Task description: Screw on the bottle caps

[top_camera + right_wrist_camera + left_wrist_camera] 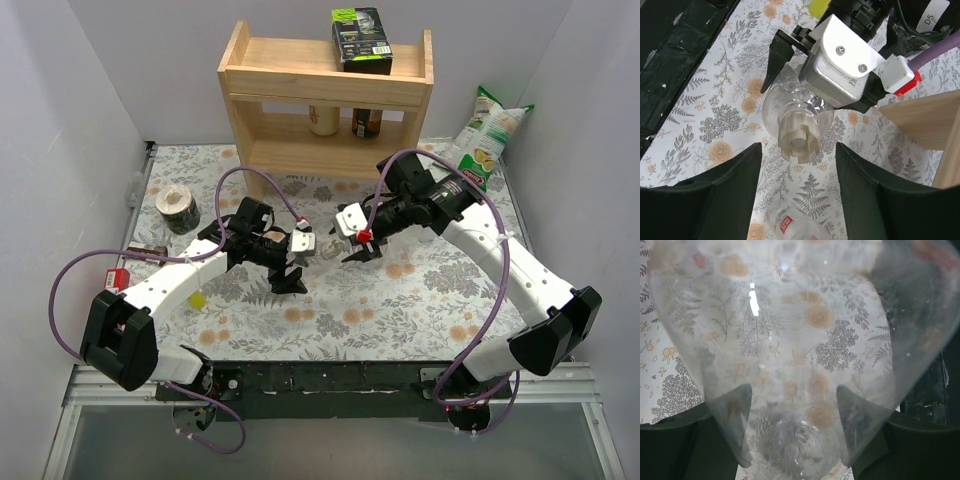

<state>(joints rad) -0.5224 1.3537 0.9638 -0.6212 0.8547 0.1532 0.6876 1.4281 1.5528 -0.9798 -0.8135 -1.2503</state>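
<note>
Clear bottle [773,107]: clenched in your left pincer [792,396], in front of the wooden rack [328,100]. Pale cap [798,138] sits on its neck, facing your spread right pincer [797,148], untouched. In the left wrist view the bottle's body is blurred.

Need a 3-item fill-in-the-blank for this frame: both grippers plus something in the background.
1. The left gripper has its jaws ____ on the clear bottle.
2. The right gripper faces the cap on that bottle's neck with jaws ____.
3. The black box sits on the ____ of the wooden shelf.
Missing: shut; open; top.
</note>
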